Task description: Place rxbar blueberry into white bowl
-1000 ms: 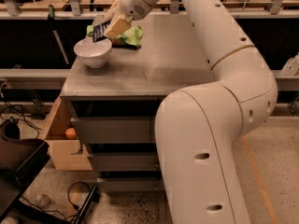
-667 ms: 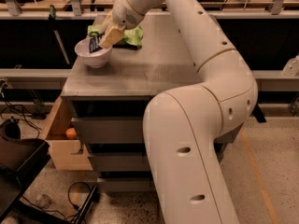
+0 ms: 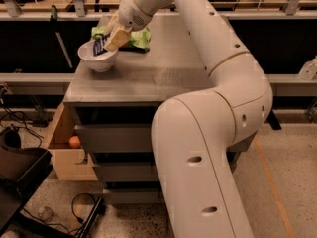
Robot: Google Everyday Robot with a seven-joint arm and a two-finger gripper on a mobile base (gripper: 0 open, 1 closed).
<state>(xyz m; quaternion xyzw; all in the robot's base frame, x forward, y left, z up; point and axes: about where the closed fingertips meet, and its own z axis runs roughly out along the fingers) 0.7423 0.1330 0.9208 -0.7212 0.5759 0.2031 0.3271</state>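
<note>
The white bowl (image 3: 96, 58) stands near the left edge of the grey cabinet top (image 3: 163, 68). My gripper (image 3: 113, 37) is right over the bowl's right rim, tilted down into it. The rxbar blueberry (image 3: 100, 45), a dark navy bar with white text, is between the tan fingers (image 3: 119, 36), its lower end inside the bowl. The gripper is opening around the bar.
A crinkled green snack bag (image 3: 136, 37) lies just behind and right of the bowl. A wooden drawer (image 3: 64, 148) hangs open at the lower left with an orange ball (image 3: 74, 142) in it. Cables and dark equipment lie on the floor at left.
The gripper with the bar has moved left and down from beside the bowl to over it, and the bar's end now dips into the bowl.
</note>
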